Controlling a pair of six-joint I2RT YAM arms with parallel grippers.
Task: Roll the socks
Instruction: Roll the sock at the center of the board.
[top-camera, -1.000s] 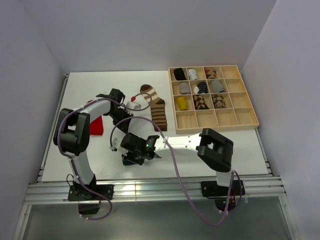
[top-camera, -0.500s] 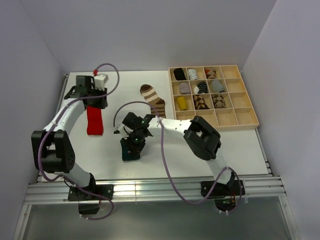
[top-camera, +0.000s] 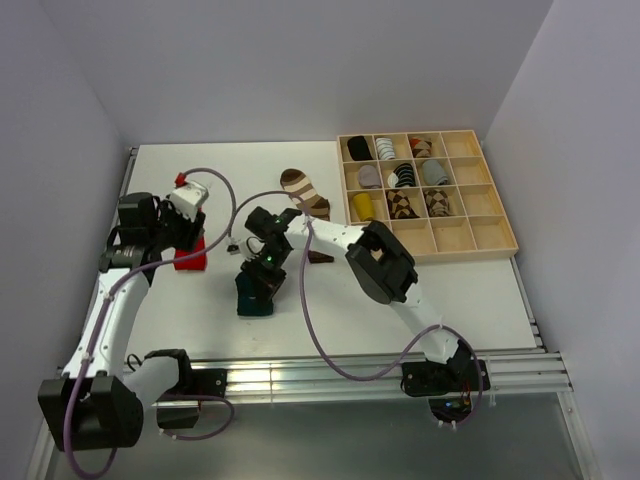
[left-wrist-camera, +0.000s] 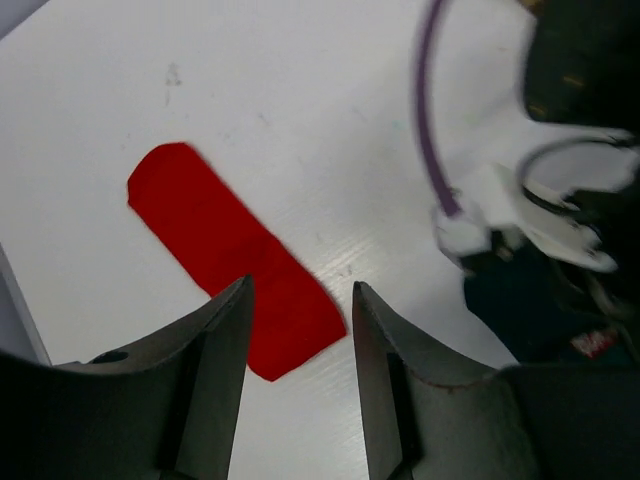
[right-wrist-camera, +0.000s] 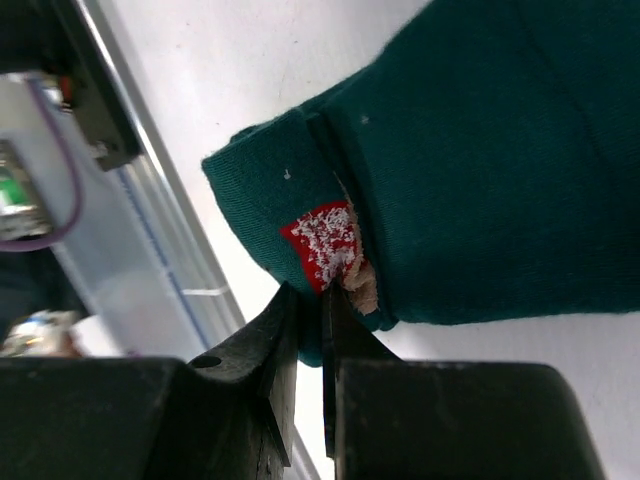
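The dark teal sock (top-camera: 253, 298) lies at the front middle of the table, its edge folded over. My right gripper (top-camera: 260, 280) is shut on that folded edge. In the right wrist view the jaws (right-wrist-camera: 322, 292) pinch the teal sock (right-wrist-camera: 480, 150) just below its red-and-white figure (right-wrist-camera: 325, 240). My left gripper (top-camera: 185, 232) is open and hovers over the plain red sock (top-camera: 190, 258), which lies flat. In the left wrist view the red sock (left-wrist-camera: 225, 250) lies beyond the open gripper (left-wrist-camera: 300, 300). The brown-and-cream striped sock (top-camera: 305, 195) lies flat behind the right arm.
A wooden tray (top-camera: 490, 235) with many compartments stands at the back right; several hold rolled sock bundles. The right arm reaches across the table's middle. A metal rail (top-camera: 300, 378) runs along the front edge. Walls close in on both sides.
My left gripper left the table's middle, swung to the back left, then came forward over the red sock. My right arm's elbow swung towards the tray; its gripper stays on the teal sock.
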